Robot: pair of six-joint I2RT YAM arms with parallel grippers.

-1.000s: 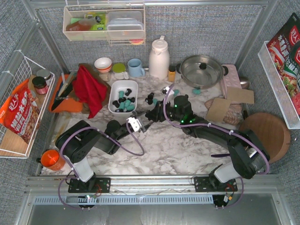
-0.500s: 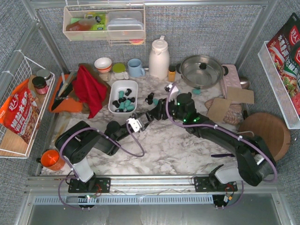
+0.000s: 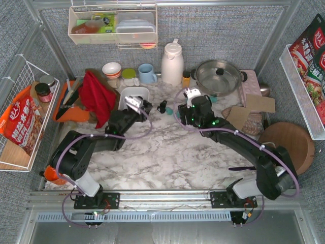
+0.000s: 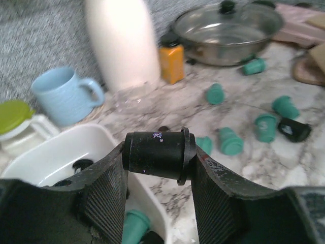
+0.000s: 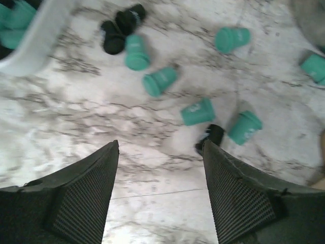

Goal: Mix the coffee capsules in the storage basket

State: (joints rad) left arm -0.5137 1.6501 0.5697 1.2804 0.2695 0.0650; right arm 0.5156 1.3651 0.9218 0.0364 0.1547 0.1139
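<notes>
Between the ribbed pads of the left end effector point(image 4: 157, 161), nearest to us, a black cup-shaped coffee capsule point(image 4: 155, 151) lies crosswise, pinched end to end by jaws part closed on it. We judge that hold a thin one. The pads bear on the base and the flanged rim, so the capsule could pivot or squirt out if the wrist tips. Just below and to its left sits the white rectangular storage basket point(image 4: 61, 147), with a few teal and black capsules in it. The held capsule hangs about over the basket's wall rather than its middle, so a release here might strike the rim and bounce onto the marble bench point(image 4: 177, 109).

Further on, the right end effector point(image 5: 158, 152) hovers wide open and empty above the bench. Loose teal capsules point(image 5: 197, 112) lie on their sides beyond its fingers, and a black one point(image 5: 210, 136) lies just off one fingertip. We think they will roll: a finger landing beside one rather than astride it would knock it away, perhaps toward the steel pan with glass lid point(image 4: 228, 28) or the small black-lidded jar point(image 4: 171, 62) at the back. The two arms also work near each other by the basket, so a hasty swing could bring them together.
</notes>
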